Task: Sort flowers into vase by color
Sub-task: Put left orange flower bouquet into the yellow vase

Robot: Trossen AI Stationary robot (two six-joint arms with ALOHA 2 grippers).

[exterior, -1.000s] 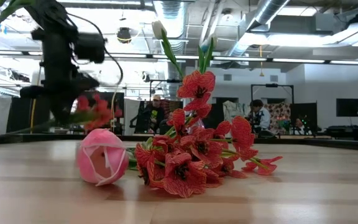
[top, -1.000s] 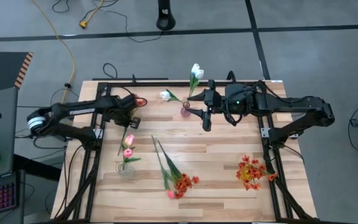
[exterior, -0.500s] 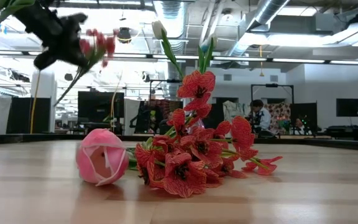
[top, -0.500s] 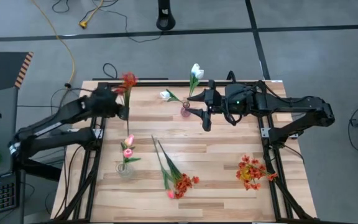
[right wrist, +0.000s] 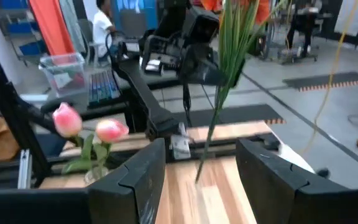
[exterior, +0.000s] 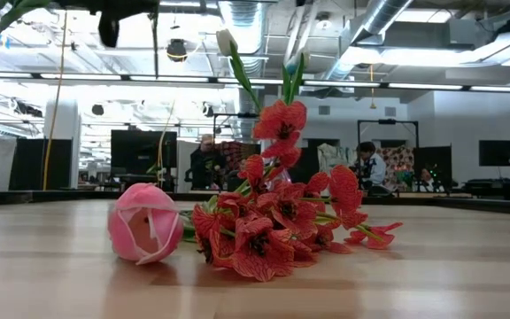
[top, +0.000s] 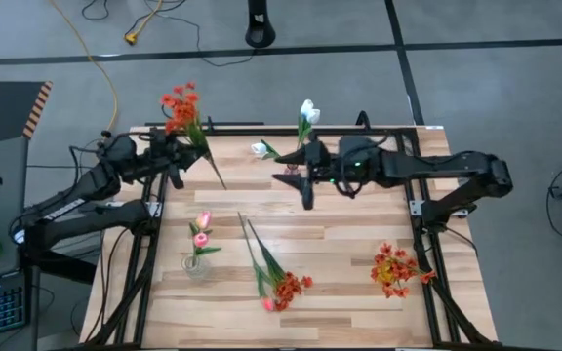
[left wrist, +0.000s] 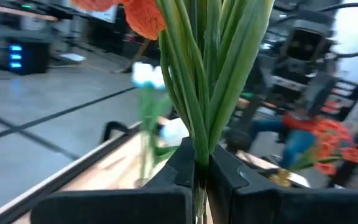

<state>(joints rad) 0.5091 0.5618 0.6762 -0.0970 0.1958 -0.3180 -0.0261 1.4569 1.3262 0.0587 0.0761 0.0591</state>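
- Step in hand, by my reading: carrying a red-orange bunch [top: 180,105] to the right end effector. Left end effector [top: 176,162] was closed tight on the bundled green stems, up over the far-left corner of the desk [top: 359,292], blooms leaning out past the desk's edge.
- Left wrist view showed both fingers [left wrist: 182,167] pinched on the stem bundle, stems rising straight out of the grip.
- Right end effector [top: 299,182] was half open and empty, low beside the vase of white tulips [top: 306,111] at the far middle of the desk.
- Pink tulips [top: 201,229] stood in a clear vase [top: 195,265] near the left front.
- Still lying flat: a mixed bunch with a pink tulip [exterior: 144,222] and red blooms [exterior: 268,226] at front centre; another red-orange bunch [top: 394,269] at front right.
- No empty vase for red was visible; I could not tell where this bunch belongs.
- Next move likely calls for bringing the stems to the right end effector and handing them over. Stems long and floppy; vase may tip.
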